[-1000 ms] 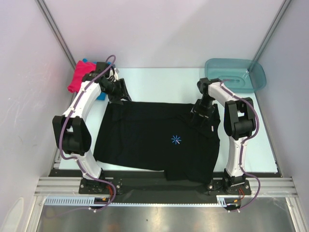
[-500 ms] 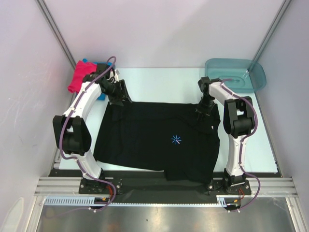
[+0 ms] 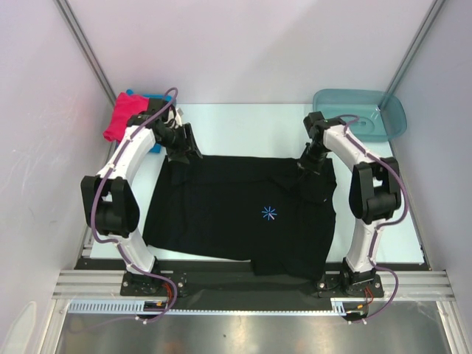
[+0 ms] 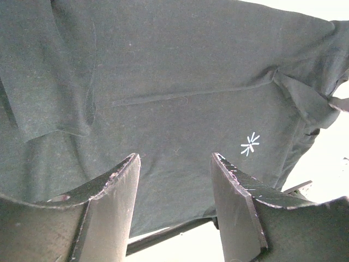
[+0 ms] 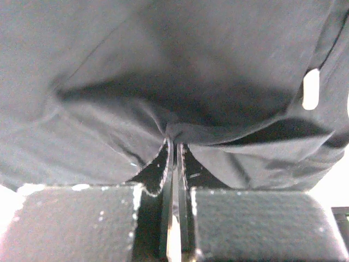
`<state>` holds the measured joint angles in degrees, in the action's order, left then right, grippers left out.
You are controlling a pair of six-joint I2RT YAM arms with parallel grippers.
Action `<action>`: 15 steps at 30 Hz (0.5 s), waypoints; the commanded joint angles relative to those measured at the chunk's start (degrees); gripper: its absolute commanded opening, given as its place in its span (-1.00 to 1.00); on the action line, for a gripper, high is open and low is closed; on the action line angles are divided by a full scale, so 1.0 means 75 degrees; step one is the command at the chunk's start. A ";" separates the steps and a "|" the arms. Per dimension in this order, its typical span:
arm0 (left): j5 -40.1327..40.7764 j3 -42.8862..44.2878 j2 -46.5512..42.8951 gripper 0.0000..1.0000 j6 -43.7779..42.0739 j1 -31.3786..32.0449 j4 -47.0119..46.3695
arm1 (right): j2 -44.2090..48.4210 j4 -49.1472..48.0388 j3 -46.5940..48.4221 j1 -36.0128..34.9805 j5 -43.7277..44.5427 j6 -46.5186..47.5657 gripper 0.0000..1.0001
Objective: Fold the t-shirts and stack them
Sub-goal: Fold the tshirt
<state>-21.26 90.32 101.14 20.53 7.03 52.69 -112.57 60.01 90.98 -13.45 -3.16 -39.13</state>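
Pale table [image 3: 243, 125] boxed in by white panels, and the black t-shirt [image 3: 221, 214] is spread flat across it, blue-white starburst print [image 3: 269, 214] facing up near the middle of the cloth. The right gripper [image 3: 308, 168] is a little above the shirt's far right corner, by the sleeve. Its jaws are pressed tight together, and the right wrist view shows a ridge of black fabric pinched between the fingers [image 5: 82, 224], the cloth bunching into folds just beyond them.

The left gripper [image 3: 188, 151] sits over the shirt's far left corner, jaws apart with a fair gap and nothing between them. Through that gap the left wrist view shows the shirt and a bit of table below, the starburst off to the right. Those fingertips don't touch the cloth.

Off the shirt's far left corner, a folded magenta-pink shirt [image 3: 118, 116] lies at the table's edge. A blue shirt [image 3: 153, 146] peeks out just beside it, partly behind the left arm. Beyond the black shirt's far right corner sits the teal basin [image 3: 361, 110], well apart from the cloth.
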 commanded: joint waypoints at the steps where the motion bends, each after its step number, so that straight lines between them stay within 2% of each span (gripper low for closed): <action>1: -0.0189 -0.0125 -0.0396 0.20 0.0016 0.0047 -0.0205 | 0.0701 0.0634 0.0022 -0.0175 -0.0643 0.0307 -1.00; 6: -0.0318 -0.0219 -0.0372 0.20 0.0051 0.0048 -0.0286 | 0.0760 0.1420 -0.0211 -0.0619 -0.1161 0.0717 -0.99; 9: -0.0365 -0.0242 -0.0349 0.20 0.0074 0.0071 -0.0310 | 0.0959 0.1584 -0.0632 -0.0900 -0.1348 0.0753 -0.85; 10: -0.0365 -0.0254 -0.0349 0.21 0.0063 0.0071 -0.0322 | 0.1075 0.1596 -0.0751 -0.0948 -0.1337 0.0684 -0.50; 13: -0.0354 -0.0254 -0.0337 0.22 0.0063 0.0071 -0.0322 | 0.1462 0.1573 -0.1033 -0.1030 -0.1408 0.0450 -0.05; 15: -0.0318 -0.0254 -0.0337 0.22 0.0040 0.0059 -0.0310 | 0.1685 0.1585 -0.0952 -0.1054 -0.1116 0.0378 0.14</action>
<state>-22.70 88.79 101.12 20.53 7.14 51.53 -105.51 70.08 82.89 -21.58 -12.29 -35.33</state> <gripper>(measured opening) 0.609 0.535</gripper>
